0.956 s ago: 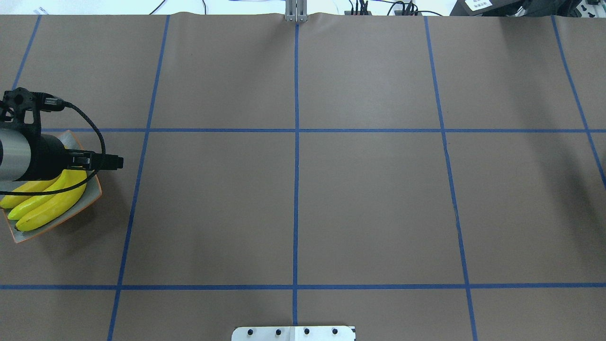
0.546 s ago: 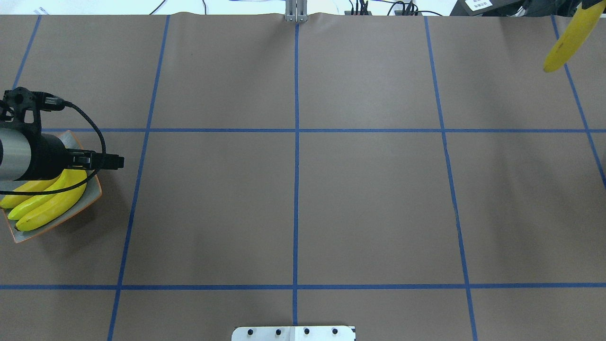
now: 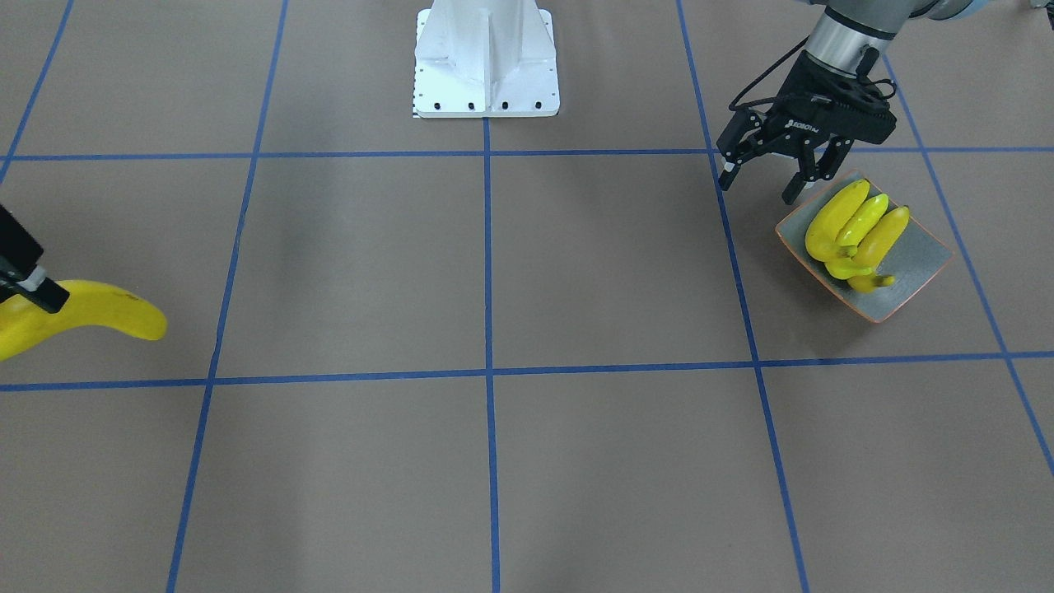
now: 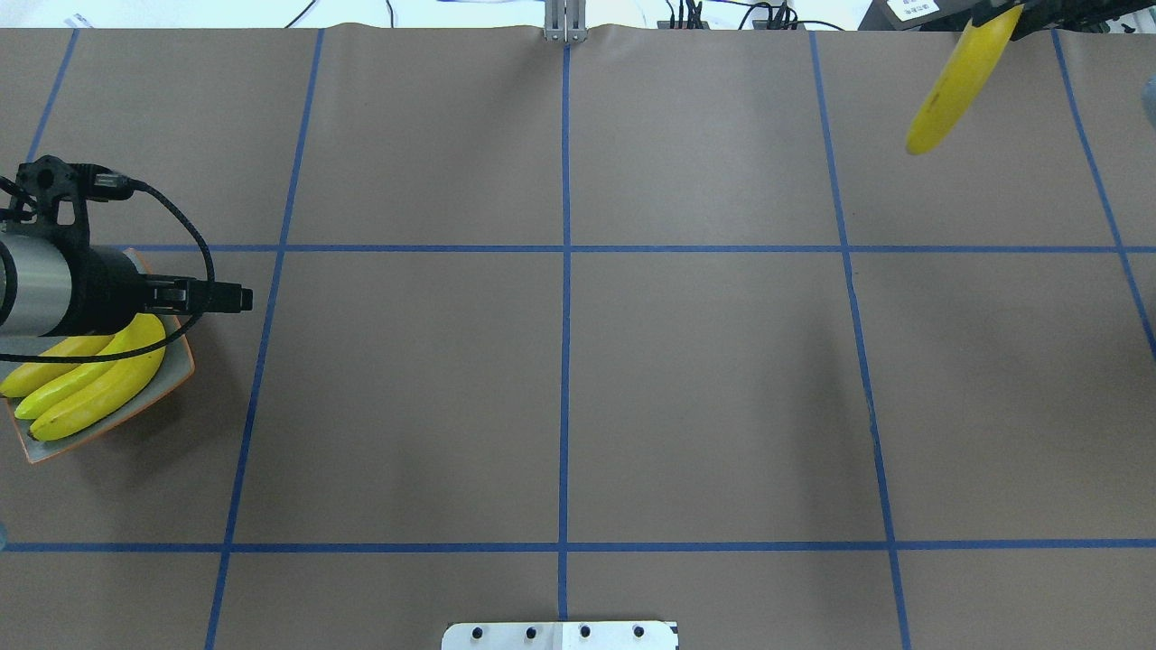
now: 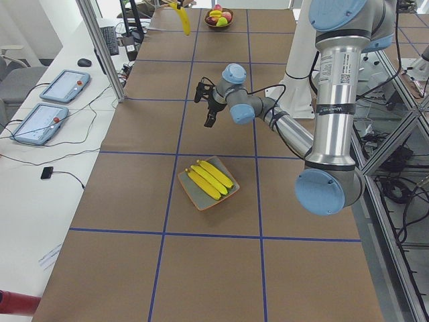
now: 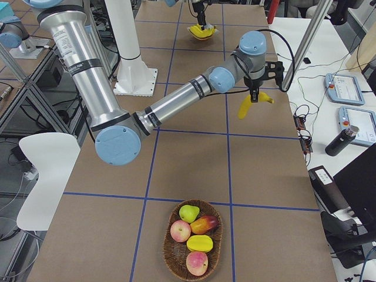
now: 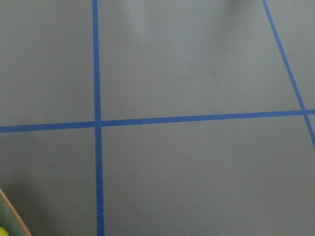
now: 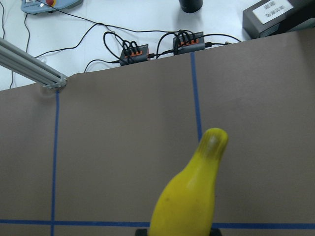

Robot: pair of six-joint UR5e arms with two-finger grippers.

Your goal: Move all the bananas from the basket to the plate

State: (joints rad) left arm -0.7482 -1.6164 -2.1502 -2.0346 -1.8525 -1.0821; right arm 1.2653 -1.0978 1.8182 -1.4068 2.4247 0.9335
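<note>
Yellow at the table's far right corner: a bright, curved, glossy plastic banana [image 4: 955,90] in the right gripper [image 3: 37,290]. Fingers pinched around the middle, both ends sticking out free above the brown paper. Missing from the overhead view a second ago, just at its edge half a second ago, now well inside it. Evidently on the way across toward the left side.

Lying already on the squarish grey-green glazed plate [image 3: 916,262] with the thin orange rim: at least three more yellow bananas [image 3: 856,226], side by side. Hovering just beside that plate, on its inner side: the left gripper [image 3: 757,189], fingers spread and empty. Shifted slightly away from the plate, toward the table's middle, since a second ago. Probably making room or readying for a hand-over, though hard to say which.

Back in the oval woven wicker basket [image 6: 166,247] at the table's right end: only a green pear, reddish apples and other fruit, with no banana to be seen. Likely the last one in the air, then. Remaining: a long carry, at present well apart from the plate, and a release beside the others.
</note>
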